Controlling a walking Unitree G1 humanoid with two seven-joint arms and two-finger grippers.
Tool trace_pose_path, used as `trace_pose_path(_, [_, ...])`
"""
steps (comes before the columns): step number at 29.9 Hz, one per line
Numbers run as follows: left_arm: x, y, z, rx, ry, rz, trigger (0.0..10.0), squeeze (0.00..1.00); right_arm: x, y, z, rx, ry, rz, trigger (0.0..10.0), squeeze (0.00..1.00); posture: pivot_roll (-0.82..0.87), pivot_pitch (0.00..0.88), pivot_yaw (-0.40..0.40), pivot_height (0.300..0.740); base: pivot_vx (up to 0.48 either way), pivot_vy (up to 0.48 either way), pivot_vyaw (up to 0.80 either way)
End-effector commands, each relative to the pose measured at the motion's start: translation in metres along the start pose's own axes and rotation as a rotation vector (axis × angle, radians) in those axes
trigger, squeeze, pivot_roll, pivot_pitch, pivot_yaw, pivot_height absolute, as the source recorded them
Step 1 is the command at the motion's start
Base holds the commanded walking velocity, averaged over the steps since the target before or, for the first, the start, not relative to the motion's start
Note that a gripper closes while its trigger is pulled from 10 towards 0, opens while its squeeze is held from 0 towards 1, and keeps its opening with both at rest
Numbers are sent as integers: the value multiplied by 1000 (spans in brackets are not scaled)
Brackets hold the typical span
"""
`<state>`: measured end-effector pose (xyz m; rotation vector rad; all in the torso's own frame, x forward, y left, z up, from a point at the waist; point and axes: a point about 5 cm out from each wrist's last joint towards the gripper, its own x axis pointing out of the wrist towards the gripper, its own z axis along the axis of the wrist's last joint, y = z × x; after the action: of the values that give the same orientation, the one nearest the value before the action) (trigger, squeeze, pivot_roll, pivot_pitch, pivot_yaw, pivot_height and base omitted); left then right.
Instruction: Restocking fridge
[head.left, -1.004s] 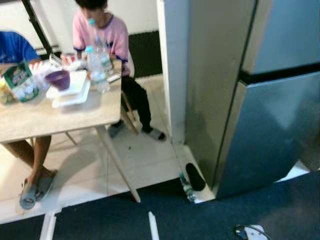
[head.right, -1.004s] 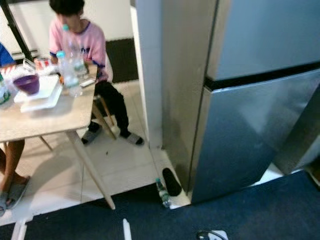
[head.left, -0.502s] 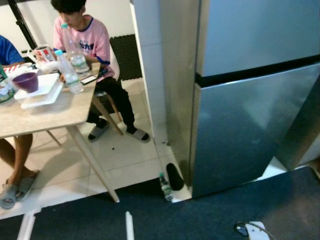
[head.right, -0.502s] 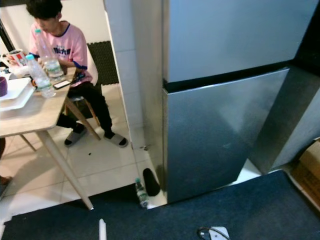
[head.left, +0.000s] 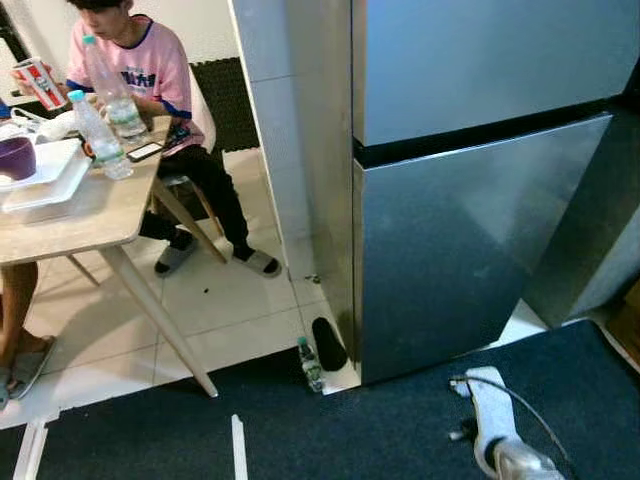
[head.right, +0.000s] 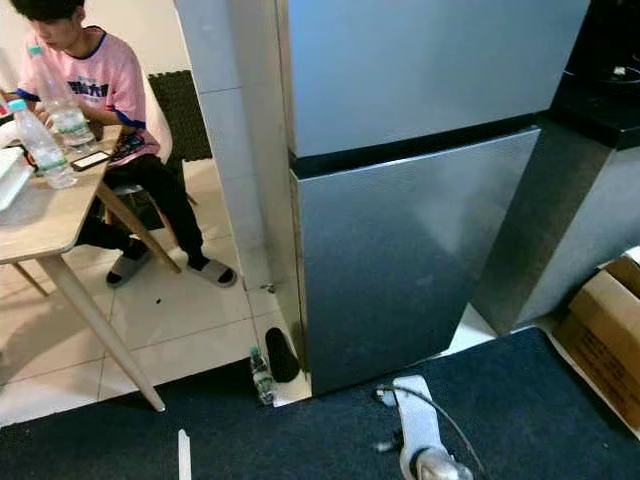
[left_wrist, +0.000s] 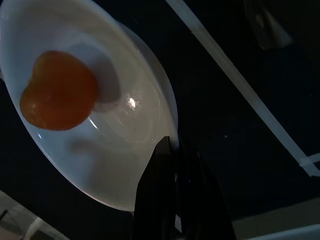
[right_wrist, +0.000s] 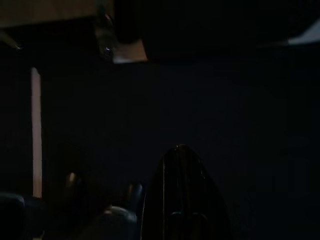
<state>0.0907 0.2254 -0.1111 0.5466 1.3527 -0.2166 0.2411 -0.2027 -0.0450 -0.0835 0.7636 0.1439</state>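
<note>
Steel-grey and shut, the fridge (head.left: 470, 190) stands just ahead beside a white tiled pillar (head.left: 270, 140), both its doors closed. In the left wrist view the left gripper (left_wrist: 175, 165) has its jaws clamped together on the rim of a white plate (left_wrist: 115, 165) — an orange fruit (left_wrist: 59, 91) sits on the plate, well away from the pinched edge, with dark blue carpet (head.left: 350, 430) beneath. The right gripper (right_wrist: 182, 190) hangs over the dark carpet; whether its jaws are apart or together I cannot tell. The right arm (head.left: 495, 420), silver with a cable along it, reaches forward low towards the fridge. At the foot of the fridge a small bottle (head.left: 311, 364) stands by a black slipper (head.left: 328, 343). To the left a person (head.left: 140, 90) in a pink shirt sits at a wooden surface (head.left: 70, 215) carrying two water bottles (head.left: 100, 135), a phone (head.left: 146, 151) and white trays (head.left: 45, 180).
</note>
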Motion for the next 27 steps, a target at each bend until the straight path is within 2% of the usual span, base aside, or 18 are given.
trace_pose_path(1, [0,0,-1,1,4,-1,10000,0,1,4,1,-12,-4,21,10000,0,-16,2,58,740,0,-472,0])
trace_pose_path(4, [0,-1,-1,-10,3,4,10000,0,4,8,13,-23,-40,48,10000,0,-15,4,58,740,0,-395,0])
trace_pose_path(9, [0,-2,-1,-16,2,4,10000,0,6,14,24,-33,-73,100,10000,0,-15,6,58,740,0,0,0])
trace_pose_path(11, [0,-2,-1,-14,3,6,10000,0,10,25,51,-53,-160,195,10000,0,-16,6,58,740,0,0,0])
trace_pose_path(12, [0,-2,-1,-14,3,6,10000,0,10,25,51,-53,-160,195,10000,0,-16,6,58,740,0,0,0])
trace_pose_path(15, [0,-1,0,-10,-1,12,10000,0,9,37,102,-67,-329,328,10000,0,-16,6,58,740,0,0,0])
trace_pose_path(17, [0,-1,0,-10,-1,12,10000,0,9,37,102,-67,-329,328,10000,0,-16,6,58,740,0,0,0])
trace_pose_path(18, [0,-1,0,-8,-2,12,10000,0,7,42,123,-64,-400,389,10000,0,-17,10,57,740,0,0,0])
trace_pose_path(21, [0,-1,1,-4,-2,11,10000,0,1,47,155,-55,-510,464,10000,0,-15,13,57,740,0,0,0])
trace_pose_path(22, [0,-2,1,-3,-2,11,10000,0,-2,47,167,-62,-558,479,10000,729,-15,13,57,740,0,0,0])
trace_pose_path(24, [0,-2,1,-2,-2,10,10000,0,-5,48,176,-68,-590,489,10000,729,-15,13,57,740,0,0,0])
trace_pose_path(25, [0,-2,1,-1,-3,10,10000,0,-10,48,190,-77,-640,512,10000,1000,-8,19,56,740,0,0,0])
trace_pose_path(26, [0,-2,1,2,-3,9,10000,0,-15,48,207,-102,-689,537,10000,1000,-8,19,56,740,0,0,0])
trace_pose_path(27, [0,-2,1,2,-3,9,10000,0,-15,48,207,-102,-689,537,10000,1000,-8,19,56,740,0,0,0])
